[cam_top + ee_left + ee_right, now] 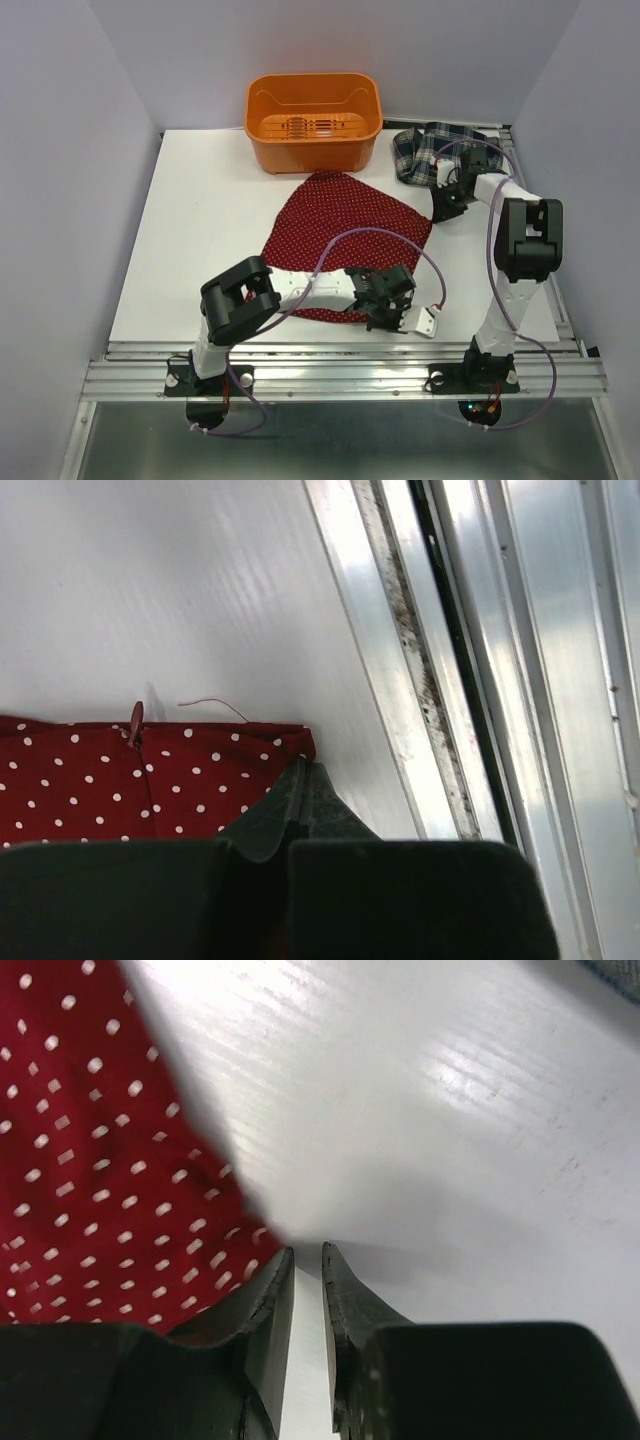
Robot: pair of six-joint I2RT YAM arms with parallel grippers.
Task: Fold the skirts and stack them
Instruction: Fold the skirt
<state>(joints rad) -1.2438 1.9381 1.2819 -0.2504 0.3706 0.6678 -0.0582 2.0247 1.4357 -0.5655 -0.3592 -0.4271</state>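
The left fingers [300,790] are clamped together on what looks like the near corner of the red skirt [340,225], I'd guess to lift it into a fold. The skirt lies flat on the tabletop [200,220] between both sets of fingers, its long axis seemingly running from the left fingers toward the orange bin [312,120]. The right fingers [275,1295] stand a sliver apart, empty, beside its far-right corner, the plaid skirt [440,150] bunched just beyond.

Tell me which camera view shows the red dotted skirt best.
The top view: only there does nearly the whole red skirt show, spread out. The left wrist view shows just one corner of it; the right wrist view shows one blurred edge.
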